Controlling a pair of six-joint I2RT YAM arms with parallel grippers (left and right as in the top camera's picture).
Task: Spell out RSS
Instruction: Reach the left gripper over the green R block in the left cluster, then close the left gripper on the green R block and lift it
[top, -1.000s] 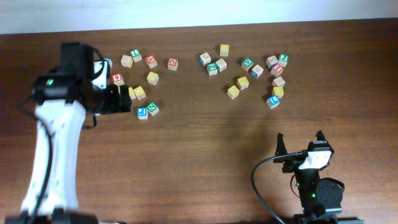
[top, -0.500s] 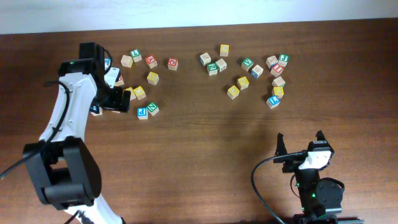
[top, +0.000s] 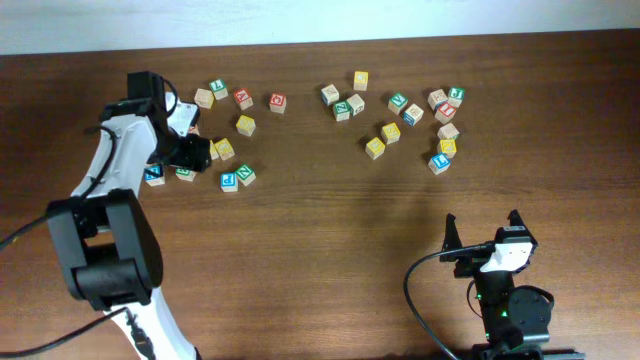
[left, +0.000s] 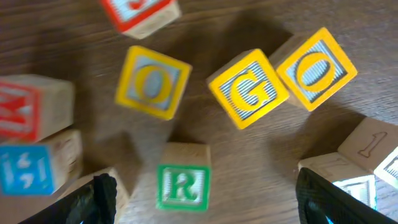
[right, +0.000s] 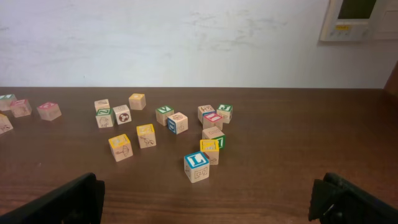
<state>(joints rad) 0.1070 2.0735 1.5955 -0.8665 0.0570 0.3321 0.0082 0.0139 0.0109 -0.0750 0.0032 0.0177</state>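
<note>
The pale cube with a green R and green border (left: 183, 185) lies on the table between my left gripper's (left: 212, 200) open fingers, untouched. In the overhead view it (top: 185, 174) sits just below the left gripper (top: 190, 155). Yellow-faced cubes O (left: 152, 81), G (left: 249, 87) and O (left: 317, 67) lie beyond it. I cannot read an S on any cube. Other yellow cubes (top: 375, 148) (top: 391, 132) lie in the right cluster. My right gripper (top: 483, 228) (right: 211, 205) is open and empty near the front edge.
Many other letter cubes lie in two clusters along the back of the table. A blue cube (top: 153, 174) and a red cube (left: 31, 106) are close to the left gripper. A blue L cube (right: 196, 166) is nearest the right gripper.
The left arm has moved down over the left cluster. A blue cube and the green R cube have come into view below its gripper. The right arm has not moved.
</note>
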